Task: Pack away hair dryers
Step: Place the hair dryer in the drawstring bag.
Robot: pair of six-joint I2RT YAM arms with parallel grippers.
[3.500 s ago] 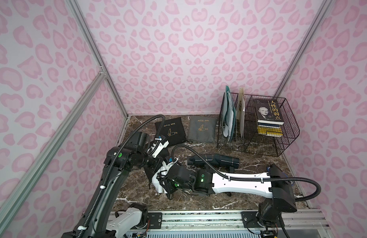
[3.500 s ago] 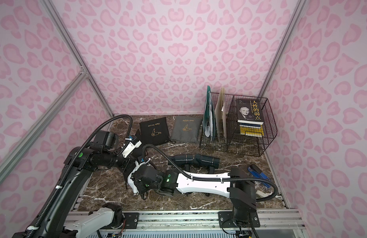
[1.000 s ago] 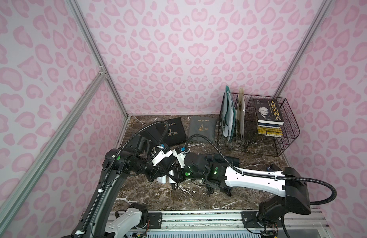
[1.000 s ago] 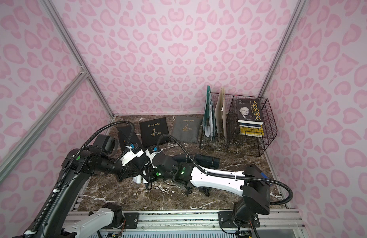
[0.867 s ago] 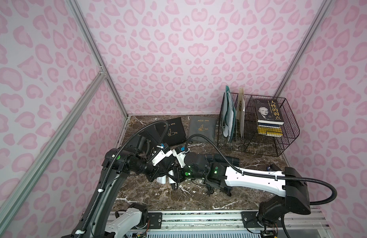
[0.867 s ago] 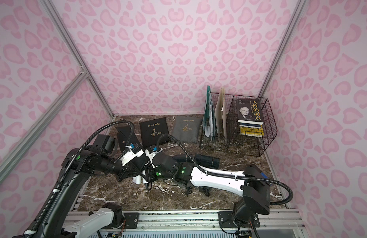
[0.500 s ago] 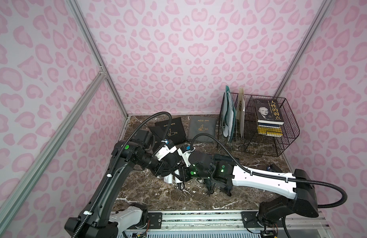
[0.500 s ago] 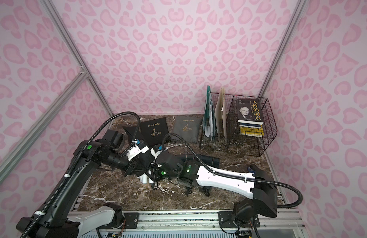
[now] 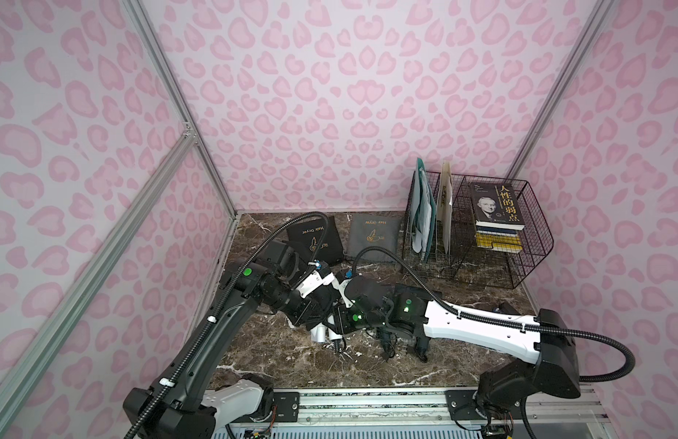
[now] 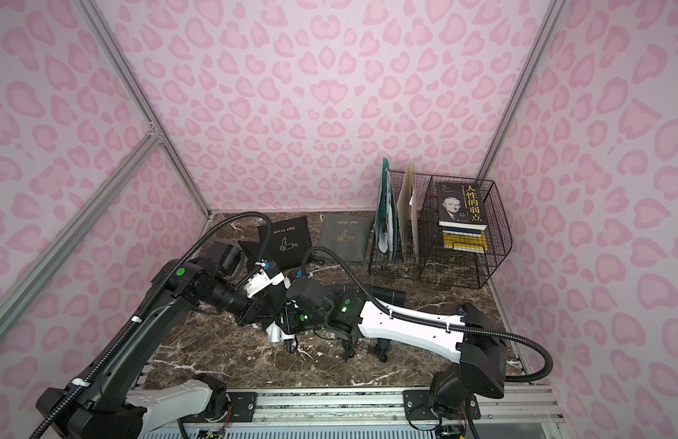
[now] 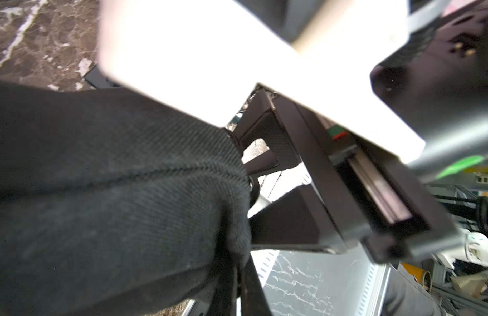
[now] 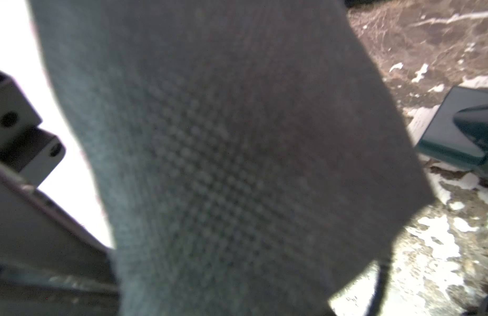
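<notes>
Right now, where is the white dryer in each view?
Top view: white dryer pokes out under where the arms meet.
Top view: white dryer again, same spot.
Left wrist: probably the washed-out white bulk beside the pouch; unsure.
Right wrist: not identifiable; pouch fabric fills it.
Shared landmark: marble table.

Pouch [image 11: 114,191]: matt black woven cloth. Dark teal dryer [image 12: 456,136]: glossy smooth plastic. Tabletop [image 9: 292,365]: polished brown marble.
</notes>
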